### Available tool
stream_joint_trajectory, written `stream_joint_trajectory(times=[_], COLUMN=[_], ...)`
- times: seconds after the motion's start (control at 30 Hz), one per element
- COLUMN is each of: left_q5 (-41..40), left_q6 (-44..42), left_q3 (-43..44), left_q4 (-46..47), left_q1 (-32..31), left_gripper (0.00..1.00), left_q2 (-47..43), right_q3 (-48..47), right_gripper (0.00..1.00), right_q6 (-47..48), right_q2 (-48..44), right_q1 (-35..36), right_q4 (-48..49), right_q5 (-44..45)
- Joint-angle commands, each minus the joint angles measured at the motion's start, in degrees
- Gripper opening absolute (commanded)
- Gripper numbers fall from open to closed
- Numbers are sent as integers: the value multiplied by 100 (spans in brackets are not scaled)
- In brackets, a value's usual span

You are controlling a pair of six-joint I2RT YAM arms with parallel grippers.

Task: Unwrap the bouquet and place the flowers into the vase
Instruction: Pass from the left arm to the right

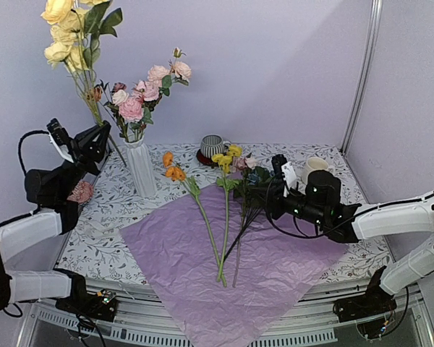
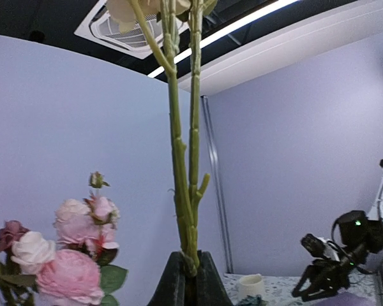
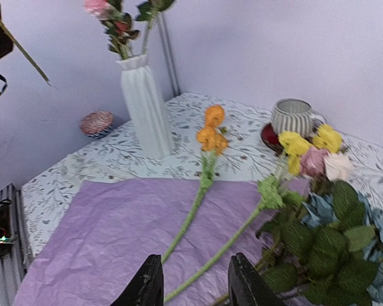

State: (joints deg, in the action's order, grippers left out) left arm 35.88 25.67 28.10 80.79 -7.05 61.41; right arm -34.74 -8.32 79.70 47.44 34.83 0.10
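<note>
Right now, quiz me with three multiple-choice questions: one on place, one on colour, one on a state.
1. Where is the striped mug? A on a red coaster B on a wooden shelf C on the floor
2. What colour are the roses in the white vase? A blue B orange C pink
3. How are the left fingers? A open B shut on the stem of the pale yellow roses C gripping a spoon
Answers: A, red shows under it; C, pink blooms top the vase; B, the stem rises from between them.
</note>
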Motion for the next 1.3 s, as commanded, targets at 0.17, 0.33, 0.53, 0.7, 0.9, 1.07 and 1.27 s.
stream_joint_trajectory(times=[0.17, 0.33, 0.53, 0.7, 0.9, 1.07, 1.27], left_q5=[-893, -1434, -1305, -1433, -1458, -1504, -1564], left_q6=[-427, -40, 76, 38, -54, -98, -77], left_q3=[-597, -445, 16, 120, 165, 135, 108], left_q4=[-2168, -1968, -1999, -1891, -1704, -1583, -1582], left_q1=[-2462, -3382, -4123, -4416, -4545, -4608, -4636], left_gripper=[0, 0, 1, 3, 3, 3, 5], left_q2=[-1334, -1148, -606, -347, -211, -177, -168], right_q3=[-1375, -1984, -2774, -2955, -3055, -3149, -3264], right_gripper=[42, 48, 47, 46, 43, 36, 13], right_q6=[768, 770, 1077, 1091, 1143, 1171, 1149], right_q2=[-350, 67, 699, 958, 1092, 1299, 1407], right_q1=[1293, 1809, 2075, 2102, 2153, 2181, 2182], right_q4=[-779, -815, -1171, -1240, -1318, -1338, -1382], right_q5=[-1399, -1562, -1210, -1240, -1396, -1308, -1338])
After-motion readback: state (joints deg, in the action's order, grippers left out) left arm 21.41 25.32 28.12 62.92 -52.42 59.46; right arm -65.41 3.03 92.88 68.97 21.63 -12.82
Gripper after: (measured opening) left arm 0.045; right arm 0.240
